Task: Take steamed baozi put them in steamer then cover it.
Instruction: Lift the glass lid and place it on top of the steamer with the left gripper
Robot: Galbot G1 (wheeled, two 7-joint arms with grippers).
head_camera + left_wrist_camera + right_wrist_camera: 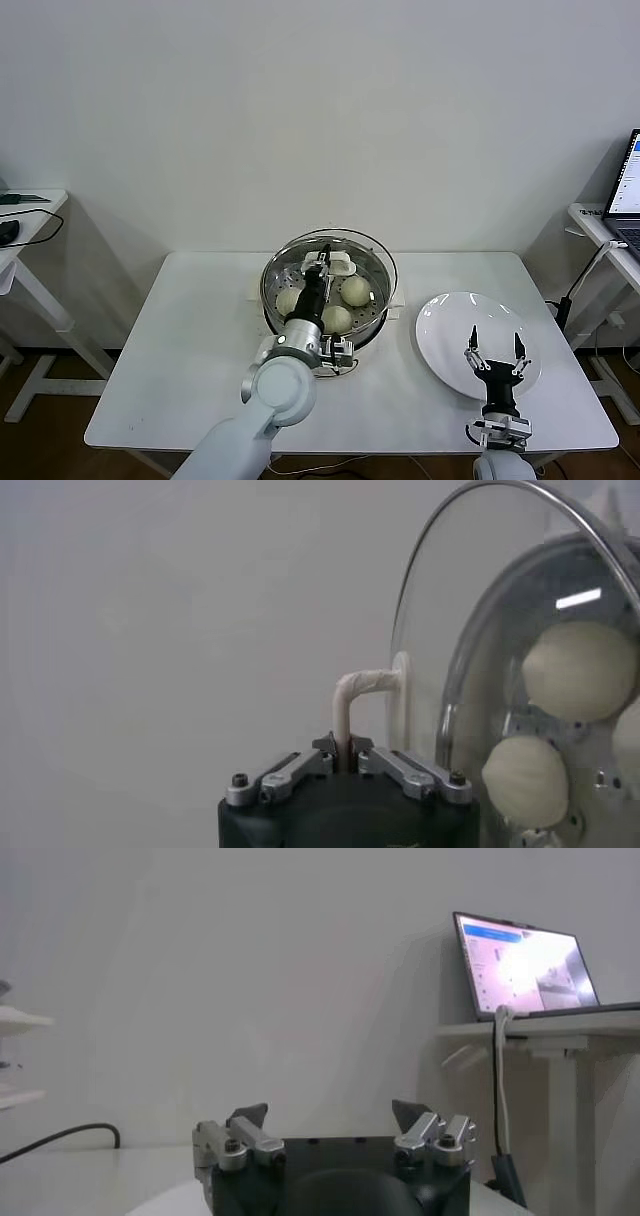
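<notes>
Three baozi point(337, 318) visible in steamer point(375, 268), frame centre of head view, on white surface point(190, 350); glass cover point(384, 262) tilted over it, left gripper point(323, 262) clamped on its handle point(341, 264). Right gripper point(496, 347) lower right, above plate point(445, 320), fingers apart. Left wrist view: gripper point(342, 754) pinching handle point(356, 690), cover point(460, 590) at right. Right wrist view: gripper point(330, 1118) spread wide, laptop point(525, 960) upper right.

Left pincer point(322, 262) clamped, right pincer point(496, 350) agape
</notes>
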